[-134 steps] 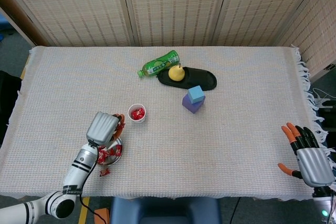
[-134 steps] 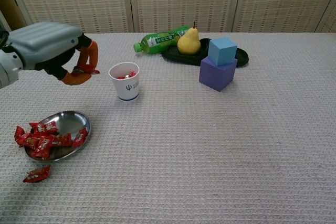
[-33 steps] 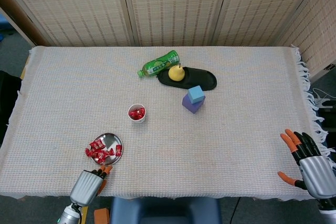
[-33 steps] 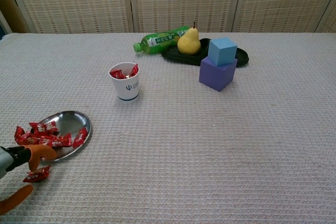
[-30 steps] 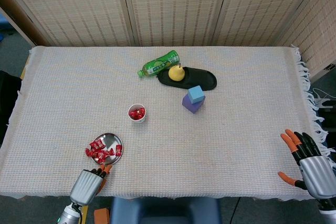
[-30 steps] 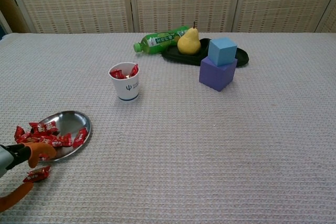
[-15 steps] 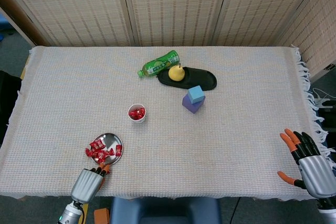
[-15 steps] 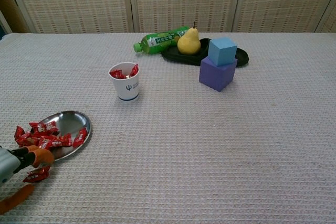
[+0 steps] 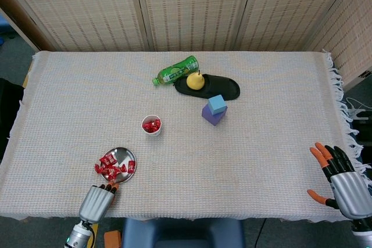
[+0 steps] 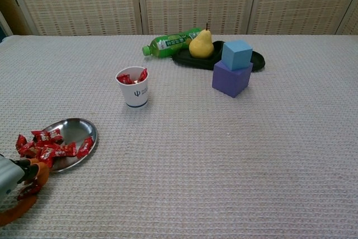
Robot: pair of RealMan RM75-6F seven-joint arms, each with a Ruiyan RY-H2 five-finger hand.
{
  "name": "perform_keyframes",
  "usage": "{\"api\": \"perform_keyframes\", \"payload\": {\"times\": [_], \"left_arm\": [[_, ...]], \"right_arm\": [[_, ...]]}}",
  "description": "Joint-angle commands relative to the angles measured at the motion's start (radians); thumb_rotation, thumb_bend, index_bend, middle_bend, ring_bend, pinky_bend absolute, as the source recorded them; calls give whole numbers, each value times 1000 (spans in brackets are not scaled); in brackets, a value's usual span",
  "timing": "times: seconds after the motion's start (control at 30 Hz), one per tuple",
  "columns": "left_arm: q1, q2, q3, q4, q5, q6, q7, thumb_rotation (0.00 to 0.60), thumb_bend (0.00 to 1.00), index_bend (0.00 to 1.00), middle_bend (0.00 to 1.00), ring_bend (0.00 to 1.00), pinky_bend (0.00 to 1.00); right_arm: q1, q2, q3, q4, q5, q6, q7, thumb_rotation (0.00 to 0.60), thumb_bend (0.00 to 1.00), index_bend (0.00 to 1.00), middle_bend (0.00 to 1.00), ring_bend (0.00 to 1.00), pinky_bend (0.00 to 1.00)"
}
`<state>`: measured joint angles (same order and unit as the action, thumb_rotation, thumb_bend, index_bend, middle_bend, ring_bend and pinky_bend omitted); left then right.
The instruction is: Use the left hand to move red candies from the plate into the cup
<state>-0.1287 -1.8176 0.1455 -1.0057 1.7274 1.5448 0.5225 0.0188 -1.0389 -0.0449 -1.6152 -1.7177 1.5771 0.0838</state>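
left robot hand sits at the surface's near edge, fingers closing on a stray red candy beside the plate; grip unclear. pinch the wrapper firmly, lift straight, then carry to the cup. right robot hand rests spread, holding nothing.

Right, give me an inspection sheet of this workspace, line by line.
Surface: table under a pale woven cloth.
Job's things: plate with red candies; cup holding some candies.
Clutter: green bottle, pear on black tray, blue cube on purple cube.
Hands: left hand at the near edge by a stray candy, grasp unclear; right hand open, holding nothing.
Cables: white ones past the table's right edge, a black one at the left wrist.
Surroundings: woven screens behind.
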Motion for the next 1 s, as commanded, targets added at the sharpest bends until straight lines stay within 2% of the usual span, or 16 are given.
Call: {"api": "perform_keyframes", "payload": {"times": [0.03, 0.27, 0.43, 0.73, 1.0], "left_arm": [[5, -6, -7, 14, 1, 7, -6, 600, 371, 526, 581, 789, 1000], [15, 9, -20, 10, 9, 36, 1, 600, 372, 539, 609, 792, 1000], [7, 38, -33, -45, 22, 51, 21, 600, 368, 539, 609, 793, 1000], [-36, 135, -89, -232, -1, 5, 64, 600, 371, 541, 609, 794, 1000], [-108, 228, -166, -453, -79, -114, 67, 600, 382, 546, 611, 806, 1000]], "right_arm": [[1, -1, 0, -1, 0, -1, -2, 600, 0, 0, 0, 0, 0], [7, -6, -4, -5, -4, -16, -18, 600, 0, 0, 0, 0, 0], [10, -5, -4, -6, -2, -23, -16, 600, 0, 0, 0, 0, 0], [14, -6, -3, -6, 4, -32, -19, 600, 0, 0, 0, 0, 0], [21, -9, -1, -11, 15, -47, -29, 600, 0, 0, 0, 0, 0]]}}
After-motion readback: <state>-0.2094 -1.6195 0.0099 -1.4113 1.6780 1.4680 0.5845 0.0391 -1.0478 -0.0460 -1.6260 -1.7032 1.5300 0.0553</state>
